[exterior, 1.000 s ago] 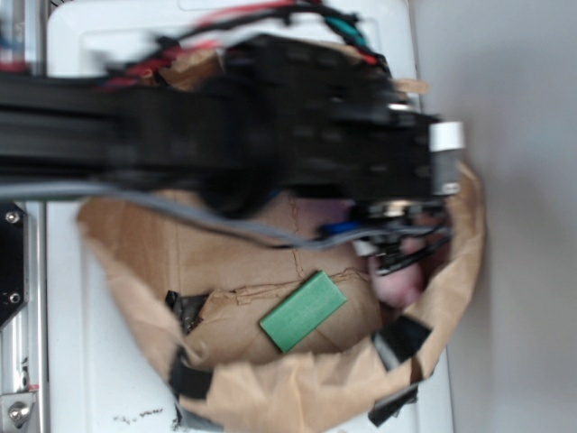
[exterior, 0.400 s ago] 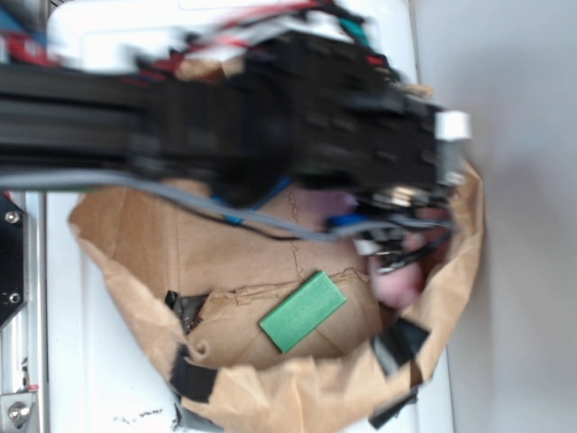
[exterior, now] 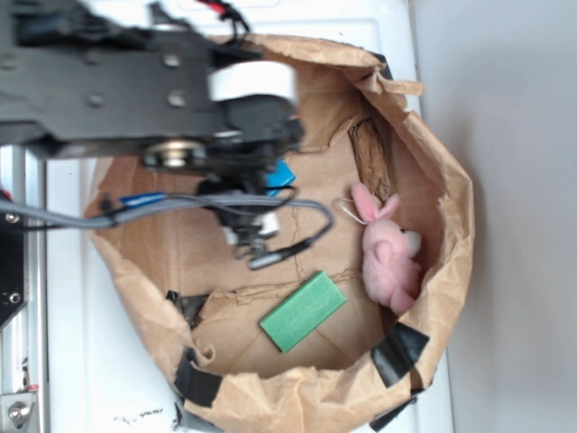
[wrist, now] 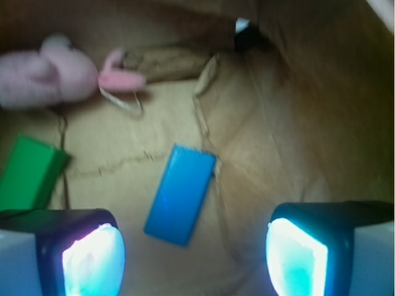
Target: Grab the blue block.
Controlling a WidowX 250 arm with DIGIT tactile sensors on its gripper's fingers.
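arm: reaching in from the left | pincer (wrist: 195,256): pointing down, jaws spread wide, empty

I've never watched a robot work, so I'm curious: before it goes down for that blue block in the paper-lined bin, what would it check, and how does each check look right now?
1. Target found: ok. The blue block lies flat on the brown paper, fully visible in the wrist view.
2. Fingers apart: ok. The gripper is open and holds nothing.
3. Lined up: ok, roughly. The block sits between the two fingertips, nearer the one on the picture's left, and tilted.
4. Right block: ok. The green block lies apart, off to the side.
5. Clutter: ok. The pink plush toy is well away.
6. Height above the block: cannot tell.
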